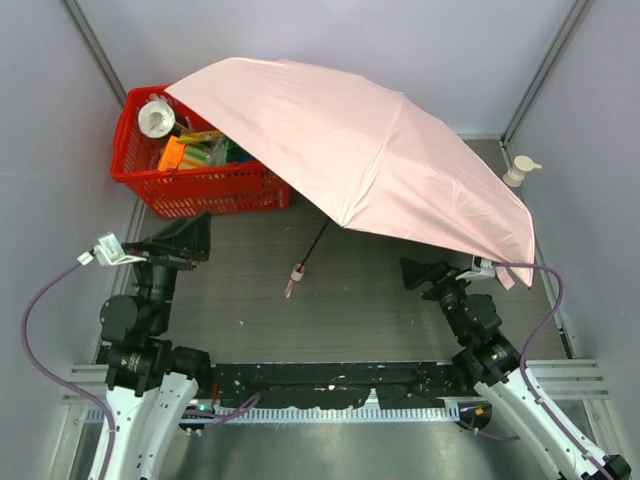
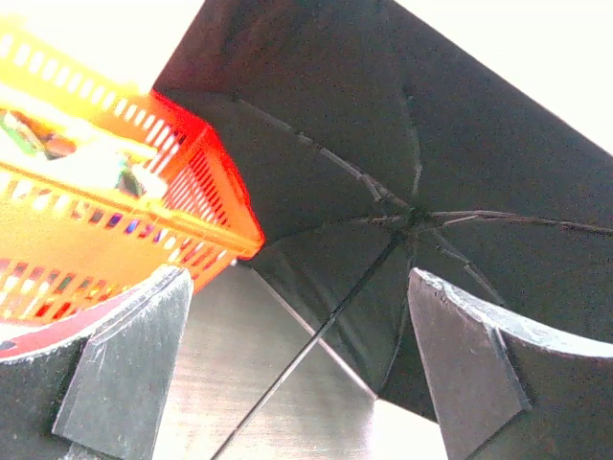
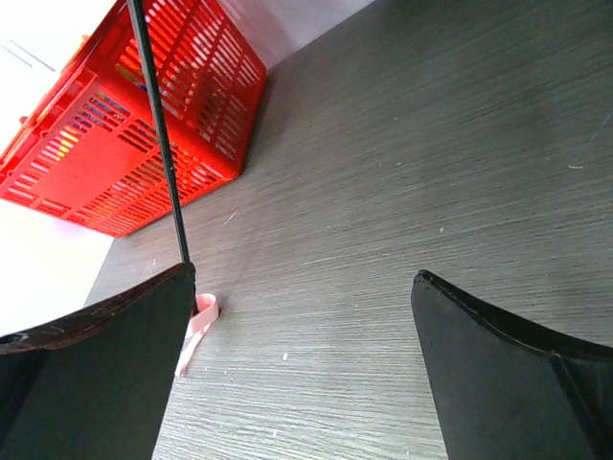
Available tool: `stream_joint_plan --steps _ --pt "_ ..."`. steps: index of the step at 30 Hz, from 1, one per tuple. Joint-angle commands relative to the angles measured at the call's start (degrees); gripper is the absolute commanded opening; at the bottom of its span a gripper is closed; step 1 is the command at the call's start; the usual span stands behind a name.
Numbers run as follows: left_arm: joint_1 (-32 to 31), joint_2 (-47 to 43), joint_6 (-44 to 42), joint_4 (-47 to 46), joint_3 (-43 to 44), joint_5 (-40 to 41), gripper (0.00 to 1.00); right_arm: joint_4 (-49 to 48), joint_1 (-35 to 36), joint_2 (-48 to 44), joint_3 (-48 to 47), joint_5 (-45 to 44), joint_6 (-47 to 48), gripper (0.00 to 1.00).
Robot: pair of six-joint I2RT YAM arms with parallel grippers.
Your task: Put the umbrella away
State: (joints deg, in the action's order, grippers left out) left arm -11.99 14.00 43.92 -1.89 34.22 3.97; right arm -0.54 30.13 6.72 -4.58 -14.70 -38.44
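Observation:
The umbrella (image 1: 360, 150) stands open, its pale pink canopy tilted over the back of the table and over part of the red basket. Its thin black shaft (image 1: 313, 247) slopes down to the small pink handle (image 1: 298, 270) and the strap (image 1: 291, 288), which lie on the table. My left gripper (image 1: 195, 238) is open and empty, left of the handle. In the left wrist view it (image 2: 297, 374) faces the canopy's dark underside (image 2: 383, 125) and the shaft (image 2: 316, 345). My right gripper (image 1: 418, 272) is open and empty, right of the handle. In the right wrist view it (image 3: 302, 364) has the shaft (image 3: 158, 134) and strap (image 3: 196, 326) by its left finger.
A red plastic basket (image 1: 200, 190) holding several items stands at the back left, partly under the canopy; it also shows in the left wrist view (image 2: 115, 211) and the right wrist view (image 3: 144, 125). A white pump bottle (image 1: 517, 172) stands at the back right. Walls close in on both sides.

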Motion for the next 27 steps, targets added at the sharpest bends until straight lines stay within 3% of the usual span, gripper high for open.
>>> stream_joint_plan --steps 1,4,6,9,14,16,19,23,27 --pt "0.1 5.6 2.0 8.8 2.6 0.0 1.00 2.1 -0.2 4.3 -3.9 -3.7 -4.6 0.99" --pt "0.0 11.2 5.4 -6.7 -2.5 -11.8 1.00 5.1 -0.2 5.2 -5.3 -2.6 -6.4 0.99" --pt "0.0 17.9 8.7 -11.0 -2.8 -15.5 0.98 8.0 -0.2 4.4 -7.5 0.3 -8.4 0.99" --pt "-0.1 30.1 5.9 -13.1 1.0 -21.8 0.81 9.5 -0.2 0.0 -8.6 1.4 -9.4 0.99" --pt "-4.1 49.2 -1.5 -13.4 8.6 -23.0 0.88 8.4 -0.2 -6.3 -6.2 4.7 -9.4 0.99" --pt "-8.7 55.1 -7.2 -8.1 13.6 -18.1 0.88 7.7 -0.2 -6.5 -6.6 8.3 -6.1 0.98" --pt "-13.7 64.7 -14.5 -7.9 17.5 -12.9 0.95 9.6 -0.2 -5.1 -8.0 10.2 -4.8 0.98" --pt "-15.1 77.8 -15.6 -11.8 23.6 -20.7 1.00 13.2 -0.2 -3.5 -11.0 11.4 -3.3 0.96" --pt "-17.8 88.6 -19.0 -11.0 31.2 -22.1 1.00 14.9 -0.2 -4.4 -11.9 10.7 -2.9 0.96"
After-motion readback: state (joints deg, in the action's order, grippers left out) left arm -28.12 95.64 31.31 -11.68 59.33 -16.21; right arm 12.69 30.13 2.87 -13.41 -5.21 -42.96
